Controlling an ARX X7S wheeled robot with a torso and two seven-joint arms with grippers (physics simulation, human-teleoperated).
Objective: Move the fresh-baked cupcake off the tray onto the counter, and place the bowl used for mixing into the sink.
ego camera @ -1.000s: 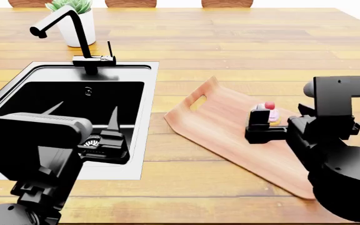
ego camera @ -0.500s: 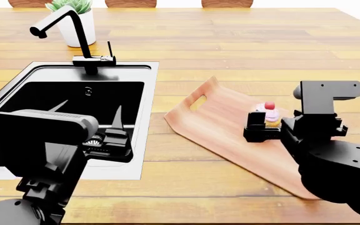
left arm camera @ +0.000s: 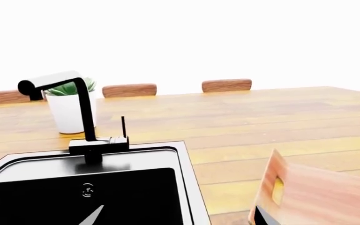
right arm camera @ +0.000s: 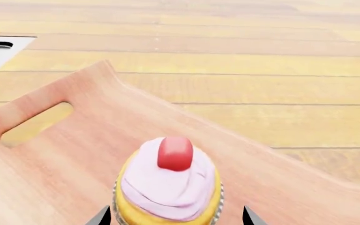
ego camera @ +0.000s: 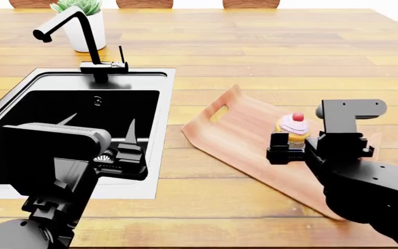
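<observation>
The cupcake point(ego camera: 294, 129) has a yellow ridged wrapper, pale pink swirled frosting and a red cherry on top; in the right wrist view point(right arm camera: 170, 187) it stands upright and fills the lower middle of the picture. It rests on the tray point(ego camera: 244, 142), a flat light pinkish-wood board with an upturned end and a cut-out handle slot, lying at an angle on the honey-brown plank desk point(ego camera: 268, 57). The right hand point(ego camera: 290, 148) is right at the cupcake, its two fingertips spread to either side of the wrapper; whether they touch it cannot be told. To the left lies the black sink point(ego camera: 74, 124) with its steel rim and black faucet point(ego camera: 81, 44), a white plant pot point(ego camera: 85, 26) behind it. The left hand point(ego camera: 119, 155) hangs over the basin, released and empty.
</observation>
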